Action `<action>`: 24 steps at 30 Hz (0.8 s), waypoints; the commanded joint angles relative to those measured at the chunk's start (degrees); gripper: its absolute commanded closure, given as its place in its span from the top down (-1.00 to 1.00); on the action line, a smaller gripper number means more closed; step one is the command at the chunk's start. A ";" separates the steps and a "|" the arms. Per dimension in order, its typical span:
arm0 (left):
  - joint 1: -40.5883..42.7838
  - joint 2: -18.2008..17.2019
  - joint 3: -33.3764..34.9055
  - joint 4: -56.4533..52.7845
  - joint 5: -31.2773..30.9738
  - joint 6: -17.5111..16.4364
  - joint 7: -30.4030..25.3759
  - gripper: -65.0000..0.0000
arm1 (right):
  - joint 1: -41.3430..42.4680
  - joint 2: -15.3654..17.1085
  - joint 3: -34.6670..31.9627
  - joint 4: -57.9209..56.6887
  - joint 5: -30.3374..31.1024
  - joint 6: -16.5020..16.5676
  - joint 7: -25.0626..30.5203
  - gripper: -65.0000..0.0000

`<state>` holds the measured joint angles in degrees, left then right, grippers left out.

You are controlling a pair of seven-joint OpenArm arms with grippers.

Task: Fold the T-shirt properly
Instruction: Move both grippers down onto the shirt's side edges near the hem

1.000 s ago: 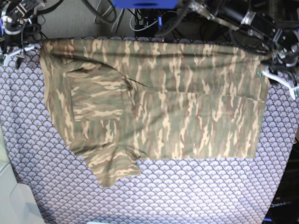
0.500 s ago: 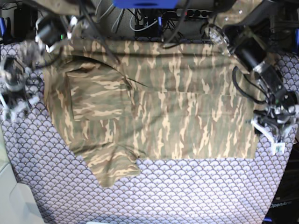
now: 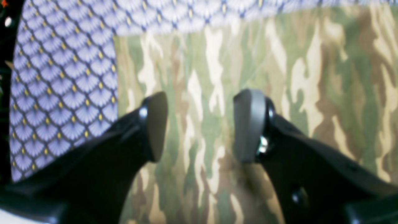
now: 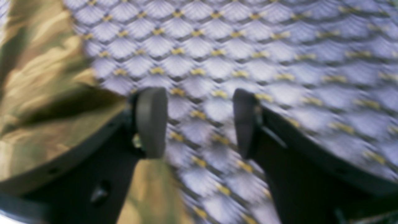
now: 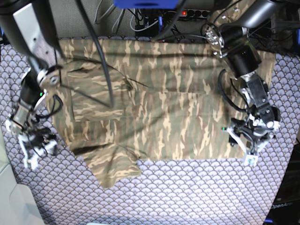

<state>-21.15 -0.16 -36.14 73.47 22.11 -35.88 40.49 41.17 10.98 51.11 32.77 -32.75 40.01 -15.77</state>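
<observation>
The camouflage T-shirt (image 5: 159, 103) lies spread flat on the patterned table cloth (image 5: 197, 197), with one sleeve (image 5: 112, 166) sticking out at the near left. My left gripper (image 5: 243, 147) hovers open over the shirt's near right corner. In the left wrist view that gripper (image 3: 202, 124) has camouflage fabric (image 3: 279, 93) below its jaws, close to the shirt's edges. My right gripper (image 5: 36, 150) stands open just off the shirt's left edge. The right wrist view shows it (image 4: 199, 123) above bare cloth (image 4: 279, 62), the shirt (image 4: 37, 93) to its left.
Cables and equipment (image 5: 154, 14) crowd the far edge behind the shirt. A pale object (image 5: 11, 201) sits at the near left corner. The table cloth ends at a dark edge (image 5: 288, 201) on the right.
Both arms have swung from the shirt's far corners toward the near side, one along each side edge. The right gripper's jaws have spread wider.
</observation>
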 commanded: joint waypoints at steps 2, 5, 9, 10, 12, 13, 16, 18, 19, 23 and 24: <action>-1.84 -0.58 0.05 1.21 -0.61 0.41 -0.97 0.02 | 2.74 1.81 2.03 -1.70 3.17 -0.01 1.13 0.15; -1.75 -0.58 0.05 1.21 -0.61 0.41 -0.71 0.02 | 3.36 1.90 2.29 -3.19 3.87 -0.01 0.96 0.16; -1.58 -0.93 0.05 1.21 -0.61 0.41 -1.06 0.02 | 2.22 1.98 2.21 -3.19 3.79 -0.01 1.40 0.16; -1.58 -0.93 0.05 1.21 -0.61 0.41 -1.06 0.02 | 1.43 1.98 2.21 -3.10 3.79 -0.01 1.40 0.15; -1.58 -0.67 0.05 1.21 -0.61 0.41 -1.06 0.02 | 0.72 1.98 2.21 -3.02 3.79 -0.01 1.48 0.15; -1.58 -0.58 0.05 1.21 -0.61 0.41 -1.06 0.02 | 0.55 1.98 2.12 -3.02 3.79 -0.01 1.22 0.15; -1.75 -0.58 0.14 0.86 -0.61 0.41 -1.15 0.02 | -0.16 1.90 2.12 -3.28 3.70 -0.01 1.04 0.15; -1.75 -0.41 0.23 1.21 -0.61 0.41 -1.15 0.02 | -1.74 1.54 1.85 -3.28 3.70 -0.01 1.40 0.15; -1.75 0.03 0.32 1.21 -0.61 0.41 -1.15 0.02 | -2.18 1.54 0.98 -3.28 3.79 -0.01 1.48 0.15; -1.75 0.21 0.32 0.77 -0.61 0.41 -1.15 0.02 | -2.35 0.40 -2.19 -3.19 3.87 -0.01 1.31 0.15; -1.75 0.38 0.32 0.86 -0.61 0.41 -1.15 0.02 | -2.27 0.23 -2.28 -3.10 3.87 -0.01 1.13 0.15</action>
<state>-21.32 0.51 -35.99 73.38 22.09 -35.75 40.45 37.63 11.00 49.04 29.30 -28.53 39.77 -13.50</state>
